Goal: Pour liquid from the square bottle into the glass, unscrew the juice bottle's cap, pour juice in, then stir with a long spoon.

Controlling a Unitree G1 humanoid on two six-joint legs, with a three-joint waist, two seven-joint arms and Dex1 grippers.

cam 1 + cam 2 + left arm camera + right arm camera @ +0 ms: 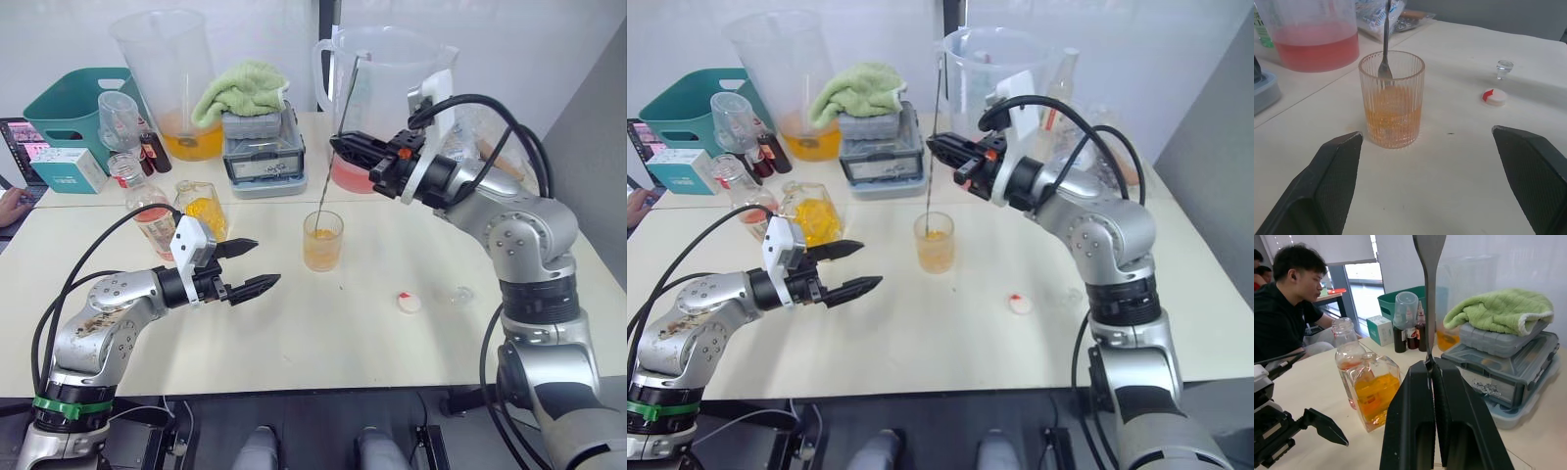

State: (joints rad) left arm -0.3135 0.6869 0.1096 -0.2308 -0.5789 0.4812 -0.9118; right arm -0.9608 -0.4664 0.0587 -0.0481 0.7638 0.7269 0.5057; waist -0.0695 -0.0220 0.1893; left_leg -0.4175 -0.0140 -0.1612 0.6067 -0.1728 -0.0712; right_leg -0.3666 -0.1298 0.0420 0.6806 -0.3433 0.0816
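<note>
**Spoon in the glass, clutter behind**

Near the centre of the left eye view, the glass (322,240) stands on the pale table (323,343), holding a shallow layer of orange liquid. The long spoon (331,157) rises from it, its bowl down in the glass and its stem leaning up towards the upper middle of the frame. The right gripper (338,144) pinches the stem high up, fingers pressed together on it.

The left gripper (253,265) hovers at lower left of centre, fingers spread wide and holding nothing, pointing at the glass from a short way off.

Left of the glass stand the square bottle (203,209), with yellow-orange liquid, and the juice bottle (150,215) just beside it, uncapped. The cap (409,303) lies on the table at lower right of the glass, with a small clear stopper (462,293) near it.

Behind the glass, at upper centre, sits a grey case (263,152) with a green towel (240,88) on top. A large pitcher with pink liquid (377,108) stands right behind the spoon's stem and the right gripper. Another pitcher (167,83) with orange liquid is at upper left, beside a teal bin (73,110). A person (1286,303) sits beyond the table's left end.
</note>
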